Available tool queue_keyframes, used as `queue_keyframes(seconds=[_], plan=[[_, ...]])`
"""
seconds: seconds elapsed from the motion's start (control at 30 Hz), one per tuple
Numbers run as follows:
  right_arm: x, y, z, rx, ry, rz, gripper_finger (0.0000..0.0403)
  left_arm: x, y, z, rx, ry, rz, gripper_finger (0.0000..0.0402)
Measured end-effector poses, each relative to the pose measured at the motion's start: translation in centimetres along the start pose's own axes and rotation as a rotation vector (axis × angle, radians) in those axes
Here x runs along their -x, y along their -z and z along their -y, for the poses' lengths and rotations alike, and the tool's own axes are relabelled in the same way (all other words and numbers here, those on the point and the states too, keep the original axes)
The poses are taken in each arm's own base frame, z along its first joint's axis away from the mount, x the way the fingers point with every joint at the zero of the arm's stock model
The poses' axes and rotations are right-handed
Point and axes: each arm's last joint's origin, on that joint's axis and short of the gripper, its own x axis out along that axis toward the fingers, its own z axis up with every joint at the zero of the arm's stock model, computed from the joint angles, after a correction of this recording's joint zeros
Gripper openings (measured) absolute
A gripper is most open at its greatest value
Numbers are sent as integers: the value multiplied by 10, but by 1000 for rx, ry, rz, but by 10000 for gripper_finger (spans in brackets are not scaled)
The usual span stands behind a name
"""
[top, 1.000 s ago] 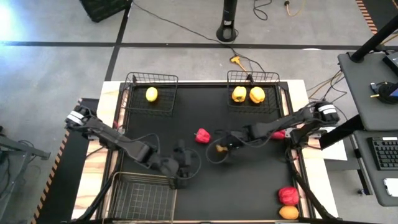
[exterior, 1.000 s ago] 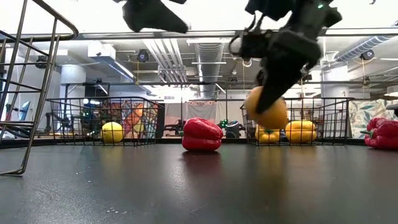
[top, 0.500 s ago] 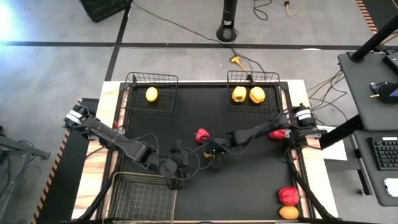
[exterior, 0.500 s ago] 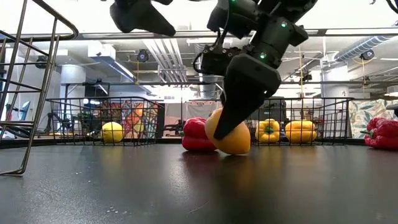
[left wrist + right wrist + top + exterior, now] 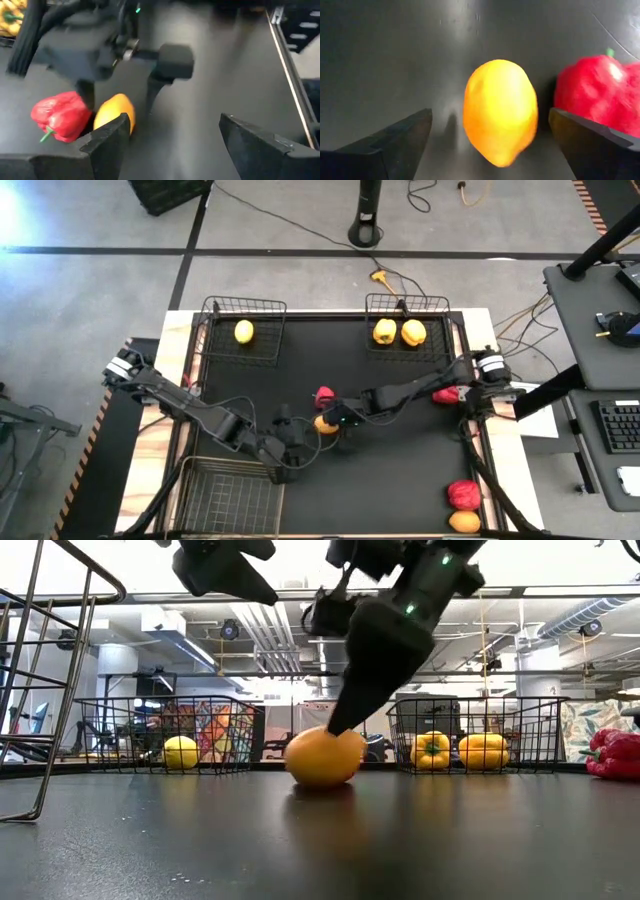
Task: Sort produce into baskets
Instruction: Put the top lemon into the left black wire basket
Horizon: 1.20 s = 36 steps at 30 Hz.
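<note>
Two grippers meet near the middle of the table (image 5: 400, 395), and the change is plain: a second ago the right gripper (image 5: 328, 423) carried the orange citrus fruit (image 5: 324, 423) clear of the surface, half a second ago it was lowering it, and now the fruit rests on the black mat with the fingers spread wide on either side, no longer clamping it. In the right wrist view the fruit (image 5: 500, 112) sits free between the two dark fingers (image 5: 395, 137), just beside a red pepper (image 5: 592, 95). The left gripper (image 5: 290, 442), at about seven o'clock from the fruit, has its jaws parted and holds nothing; its wrist view looks straight at the fruit (image 5: 114, 114) and the red pepper (image 5: 61, 114). I judge this a hand-off by way of the table: the fruit has been set within the left arm's reach, so the left arm can carry it on. At eleven o'clock on the table the far left basket (image 5: 244, 310) holds one yellow citrus fruit (image 5: 244, 331), the likely home for this one. At one o'clock the far right basket (image 5: 407, 305) holds two yellow peppers (image 5: 399, 332). At seven o'clock the near basket (image 5: 228, 498) is empty. Other produce is unsorted: a red pepper at three o'clock (image 5: 447, 394), and a red pepper (image 5: 462, 494) with an orange fruit (image 5: 464, 521) at five o'clock.
</note>
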Motion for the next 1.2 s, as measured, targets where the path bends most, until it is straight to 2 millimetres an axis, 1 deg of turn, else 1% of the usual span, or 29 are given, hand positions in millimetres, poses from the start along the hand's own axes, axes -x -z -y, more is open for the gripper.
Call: queue_keyframes(seconds=[0.07,0.17,0.27,0.43,0.5,0.6,0.67,0.77,0.93,1.0,1.1,1.2], plan=[[14,0,-2,-4,1,-17,397,-3,1,-1,10,-39,12,290],[35,5,-10,3,42,-42,395,-15,2,-6,44,-81,7,290],[57,14,-24,29,136,-53,395,-35,3,-11,81,-71,-8,290],[90,38,-49,42,271,-17,395,-72,14,-18,83,-85,-59,290],[100,49,-56,26,288,16,395,-82,14,-21,85,-106,-76,290],[110,65,-61,-10,316,58,395,-93,8,-23,59,-122,-72,290],[114,75,-59,-39,336,72,395,-99,3,-23,46,-129,-68,290],[113,87,-54,-76,363,89,395,-111,-1,-26,48,-146,-77,290],[102,103,-49,-101,374,135,395,-134,-4,-36,28,-188,-107,290],[98,108,-49,-104,367,147,395,-141,-2,-42,13,-217,-164,290],[94,113,-48,-113,364,133,395,-147,0,-44,-1,-243,-225,290],[91,114,-49,-120,366,128,395,-147,-4,-43,3,-243,-227,290]])
